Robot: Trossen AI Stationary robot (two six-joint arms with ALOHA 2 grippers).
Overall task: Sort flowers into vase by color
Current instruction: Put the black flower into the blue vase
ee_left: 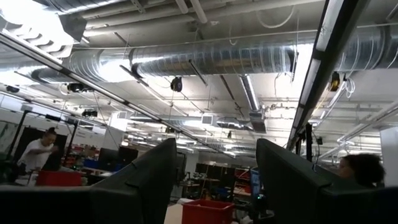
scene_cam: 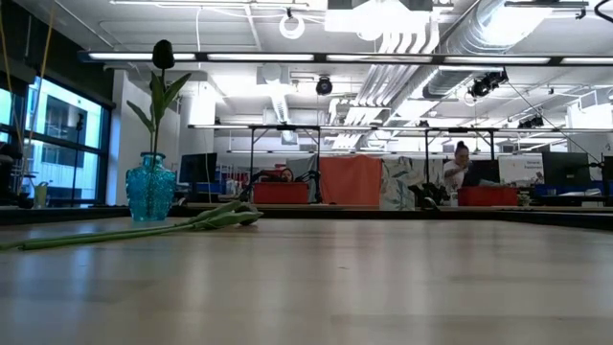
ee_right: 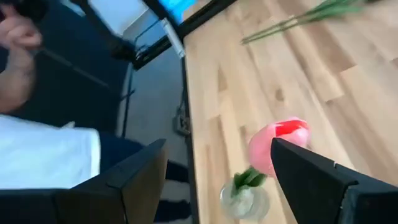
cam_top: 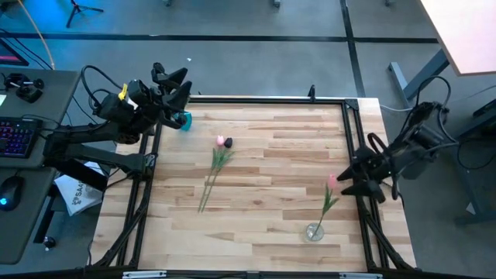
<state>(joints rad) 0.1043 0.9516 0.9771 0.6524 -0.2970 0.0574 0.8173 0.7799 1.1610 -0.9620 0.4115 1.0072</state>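
Clear glass stands nearest: a small clear vase near the table's front right, holding one pink tulip whose stem leans up toward the right edge. Just beside that bloom, at the right rail, the right gripper hangs with its fingers spread apart and nothing between them; its wrist camera shows the pink head and the glass vase just past the dark fingers. Farther in, left of centre, two loose tulips lie flat and touching on the wood, stems running toward the front: a pink-headed tulip and a dark-headed tulip. At the far left corner a blue vase holds a dark tulip upright. The left gripper sits just beyond it, raised, fingers parted and empty.
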